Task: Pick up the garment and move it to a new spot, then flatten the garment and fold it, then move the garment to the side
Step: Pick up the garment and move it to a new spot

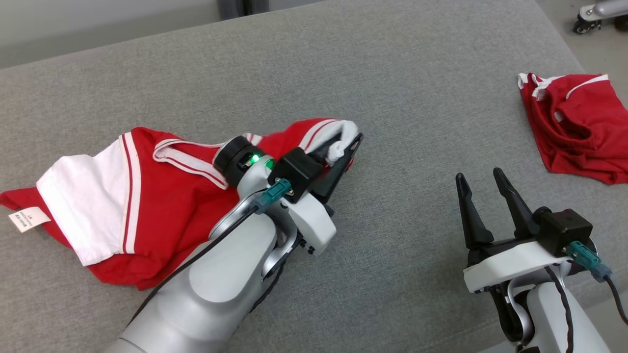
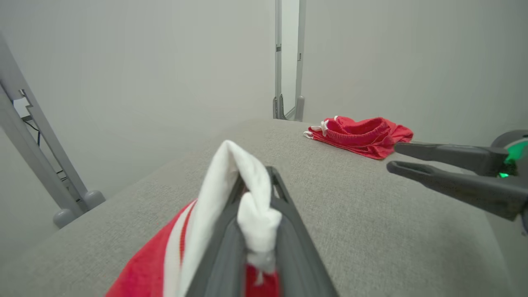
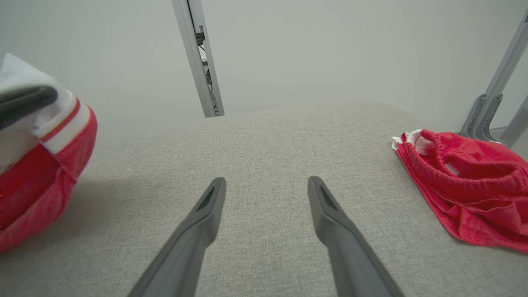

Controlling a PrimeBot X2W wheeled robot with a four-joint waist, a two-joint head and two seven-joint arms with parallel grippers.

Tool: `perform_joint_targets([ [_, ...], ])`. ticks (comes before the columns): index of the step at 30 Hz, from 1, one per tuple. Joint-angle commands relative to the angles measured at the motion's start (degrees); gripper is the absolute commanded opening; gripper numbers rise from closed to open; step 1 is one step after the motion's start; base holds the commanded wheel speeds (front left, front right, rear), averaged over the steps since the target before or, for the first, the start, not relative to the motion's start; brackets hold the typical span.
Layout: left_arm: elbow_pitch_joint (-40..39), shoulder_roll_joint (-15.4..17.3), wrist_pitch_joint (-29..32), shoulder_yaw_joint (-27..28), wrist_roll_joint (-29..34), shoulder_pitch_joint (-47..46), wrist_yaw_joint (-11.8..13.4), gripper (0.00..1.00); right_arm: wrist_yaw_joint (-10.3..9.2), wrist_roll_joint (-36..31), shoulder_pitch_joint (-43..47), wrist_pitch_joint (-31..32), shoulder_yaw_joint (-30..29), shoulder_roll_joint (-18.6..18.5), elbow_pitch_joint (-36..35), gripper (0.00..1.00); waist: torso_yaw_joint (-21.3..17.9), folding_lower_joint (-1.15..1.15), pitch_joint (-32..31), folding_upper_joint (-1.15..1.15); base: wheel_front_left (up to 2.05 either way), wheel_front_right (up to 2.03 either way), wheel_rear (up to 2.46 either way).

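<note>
The red-and-white shirt [image 1: 162,206] lies crumpled on the left half of the grey padded table [image 1: 392,73]. Its long axis runs left to right, from the end with the white label [image 1: 28,219] to a sleeve raised off the cloth and pointing right and slightly away.

The left gripper [image 1: 357,142] has its fingers nearly together, pinching that sleeve's white cuff [image 2: 247,194].

I'd say this is the moving or laying-out step, with flattening not yet done. Next the sleeve wants drawing out taut and setting down, with a second hold on another edge.

The right gripper [image 1: 479,175] hovers with its fingers spread wide and nothing between them. Red shorts [image 1: 574,127] lie far right, well apart.
</note>
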Motion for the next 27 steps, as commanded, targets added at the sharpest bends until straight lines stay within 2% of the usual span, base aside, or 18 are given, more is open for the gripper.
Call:
perform_joint_targets([
  [1,1.2,0.5,-0.1,0.6,-0.3,-0.4,1.2,1.0,0.0,0.3,0.2,0.0,-0.1,-0.2,-0.5,1.0,0.8,0.0,-0.3,0.0,0.0,0.0,0.0],
  [4,3.1,0.4,-0.1,2.8,0.0,1.1,2.4,1.0,0.0,-0.2,0.5,0.0,-0.3,-0.2,-0.2,1.0,2.3,0.0,-1.1,0.0,0.0,0.0,0.0],
  [11,2.6,1.0,-0.1,9.3,1.8,6.8,3.3,1.0,0.0,-0.9,1.0,0.0,-0.2,-0.2,0.1,1.0,6.0,0.0,-3.5,0.0,0.0,0.0,0.0],
  [22,-7.1,2.7,-0.1,26.2,5.7,23.6,6.4,1.0,0.0,-1.8,3.1,0.0,-0.3,-0.2,1.4,1.0,12.0,0.0,-9.0,0.0,0.0,0.0,0.0],
  [27,-11.0,2.2,-0.1,32.6,8.1,31.1,6.5,1.0,0.0,-2.1,4.6,0.0,-0.2,-0.2,1.8,1.0,14.0,0.0,-11.0,0.0,0.0,0.0,0.0],
])
